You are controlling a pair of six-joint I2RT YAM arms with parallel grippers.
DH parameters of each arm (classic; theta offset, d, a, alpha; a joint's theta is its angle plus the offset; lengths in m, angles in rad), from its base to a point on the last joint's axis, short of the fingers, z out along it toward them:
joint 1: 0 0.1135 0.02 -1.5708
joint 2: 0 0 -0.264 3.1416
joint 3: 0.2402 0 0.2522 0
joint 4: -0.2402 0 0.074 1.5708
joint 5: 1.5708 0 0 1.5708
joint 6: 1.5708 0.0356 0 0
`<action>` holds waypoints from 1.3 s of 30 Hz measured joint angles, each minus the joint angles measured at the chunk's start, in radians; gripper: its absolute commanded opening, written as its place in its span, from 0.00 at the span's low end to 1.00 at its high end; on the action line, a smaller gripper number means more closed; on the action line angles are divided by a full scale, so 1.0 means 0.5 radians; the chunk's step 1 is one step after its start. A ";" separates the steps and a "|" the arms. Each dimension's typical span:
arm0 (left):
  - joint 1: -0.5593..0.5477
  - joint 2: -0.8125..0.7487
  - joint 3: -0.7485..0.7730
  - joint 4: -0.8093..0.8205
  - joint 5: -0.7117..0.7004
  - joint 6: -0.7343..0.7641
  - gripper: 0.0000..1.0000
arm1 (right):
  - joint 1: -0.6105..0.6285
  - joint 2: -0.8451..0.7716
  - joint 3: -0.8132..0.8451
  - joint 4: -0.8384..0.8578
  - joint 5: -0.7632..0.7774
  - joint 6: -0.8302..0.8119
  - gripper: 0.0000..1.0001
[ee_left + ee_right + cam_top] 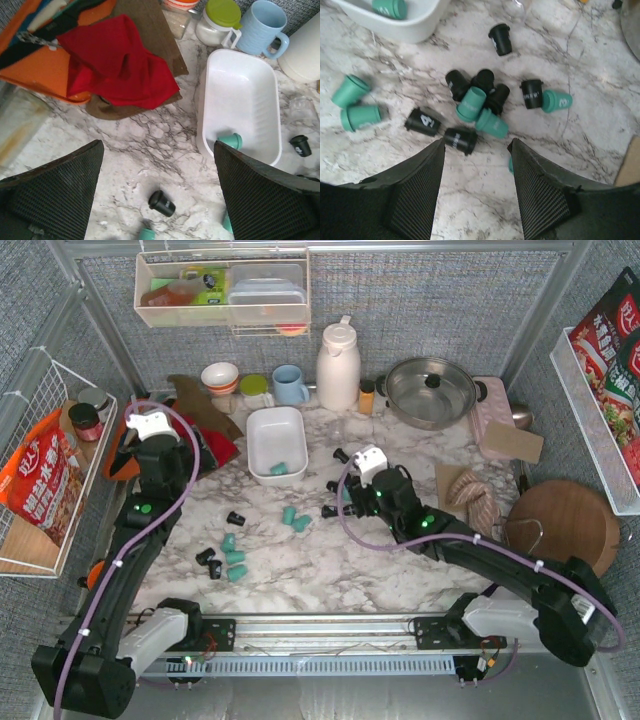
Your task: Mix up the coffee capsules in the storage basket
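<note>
The white storage basket (276, 430) stands at the back middle of the marble top with a teal coffee capsule (279, 469) at its near end. More teal and black capsules lie loose on the table: a cluster (477, 100) just ahead of my right gripper (477, 142), a teal pair (355, 102), and a group (225, 558) at front left. The right gripper is open with nothing between its fingers. My left gripper (158, 145) is wide open above the table, left of the basket (207, 115). A black capsule (161, 203) lies on the marble below it.
A red cloth (120, 62) on brown fabric lies left of the basket. Behind stand a green-lidded jar (220, 20), a blue mug (260, 27), a white jug (338, 365) and a lidded pot (430, 390). A round wooden board (560, 525) sits at right, a wire rack (50, 470) at left.
</note>
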 measured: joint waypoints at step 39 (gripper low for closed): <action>-0.331 0.703 -0.433 -0.280 0.161 -1.096 0.83 | -0.008 -0.132 -0.323 0.235 0.144 0.024 0.60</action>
